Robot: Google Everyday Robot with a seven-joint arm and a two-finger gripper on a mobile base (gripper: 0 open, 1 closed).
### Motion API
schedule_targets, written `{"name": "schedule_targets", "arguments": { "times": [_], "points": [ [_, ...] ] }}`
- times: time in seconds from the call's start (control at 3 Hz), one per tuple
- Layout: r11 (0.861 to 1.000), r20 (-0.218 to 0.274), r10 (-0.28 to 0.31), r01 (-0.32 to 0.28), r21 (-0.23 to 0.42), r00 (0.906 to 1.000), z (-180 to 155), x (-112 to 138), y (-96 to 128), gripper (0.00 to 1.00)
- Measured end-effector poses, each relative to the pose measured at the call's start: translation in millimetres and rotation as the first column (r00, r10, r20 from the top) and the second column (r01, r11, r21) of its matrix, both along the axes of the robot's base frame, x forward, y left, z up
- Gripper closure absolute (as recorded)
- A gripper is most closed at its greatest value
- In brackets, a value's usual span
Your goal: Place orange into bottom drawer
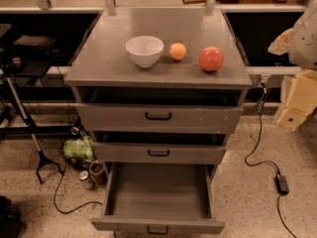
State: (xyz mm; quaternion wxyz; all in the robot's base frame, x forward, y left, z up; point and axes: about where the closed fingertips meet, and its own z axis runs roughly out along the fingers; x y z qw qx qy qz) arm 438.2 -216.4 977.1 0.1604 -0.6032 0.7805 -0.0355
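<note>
The orange [178, 51] is small, round and yellow-orange. It sits on top of the grey cabinet [99, 68], between a white bowl [144, 50] and a larger reddish-pink fruit [211, 59]. The bottom drawer [158, 192] is pulled out wide and its grey inside is bare; a black handle shows on its front. My gripper [297, 105] shows as pale yellowish parts at the right edge, below a whitish arm part [304, 33]. It hangs to the right of the cabinet, well away from the orange and higher than the cabinet top. It holds nothing that I can see.
The top drawer [158, 116] and middle drawer [158, 153] are each slightly ajar. On the floor to the left are a green bag [79, 148], cans [91, 175], a stand's legs [34, 143] and cables. A cable with a power brick [282, 183] lies on the right.
</note>
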Motion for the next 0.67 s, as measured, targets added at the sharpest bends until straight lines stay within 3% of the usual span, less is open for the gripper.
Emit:
{"name": "schedule_targets", "arguments": {
  "times": [0.33,0.67],
  "points": [
    [1.0,0.001,0.0,0.0,0.0,1.0,0,0,0,0.0],
    [0.999,0.019,0.049,-0.049,0.02,0.9986,3,13,28,0.0]
  ]
}}
